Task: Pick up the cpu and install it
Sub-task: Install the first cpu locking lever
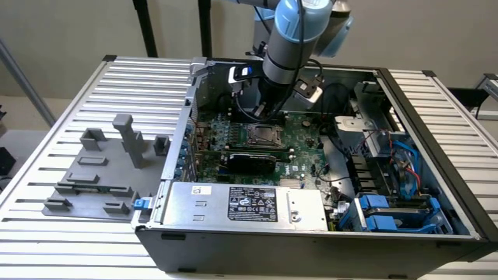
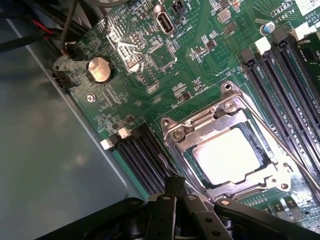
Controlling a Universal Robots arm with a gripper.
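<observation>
You have the arm reaching down into the open computer case (image 1: 435, 140) on the slatted bench (image 1: 148, 76), with the hand (image 2: 175, 192) drawn tight and holding nothing, poised just above the processor socket (image 2: 227, 150) on the green motherboard (image 2: 135, 65). The cpu (image 2: 231, 156) already lies inside the socket's metal frame, its pale silver top showing square and flat, so the picking and placing look done and the step in hand reads as the seating or securing stage. In the exterior view the socket (image 1: 260, 133) sits near the middle of the board, directly under the arm's wrist. Any further move calls for a straight, gentle approach, because the chip seems level in its recess and a sideways nudge could lift a corner. Mind the thin wire retention lever (image 2: 280, 145) running along the frame's edge, close to the chip, and the black memory slots (image 2: 145, 160) flanking the socket on both sides, which leave little room for the fingertips. A coin battery (image 2: 99, 69) sits further off on the board, well apart from the work. Toward the near side of the case, the silver power supply box (image 1: 241, 204) with its black label stays clear of the arm, and the grey fixture tray (image 1: 101, 175) rests on the bench at the exterior view's left.
</observation>
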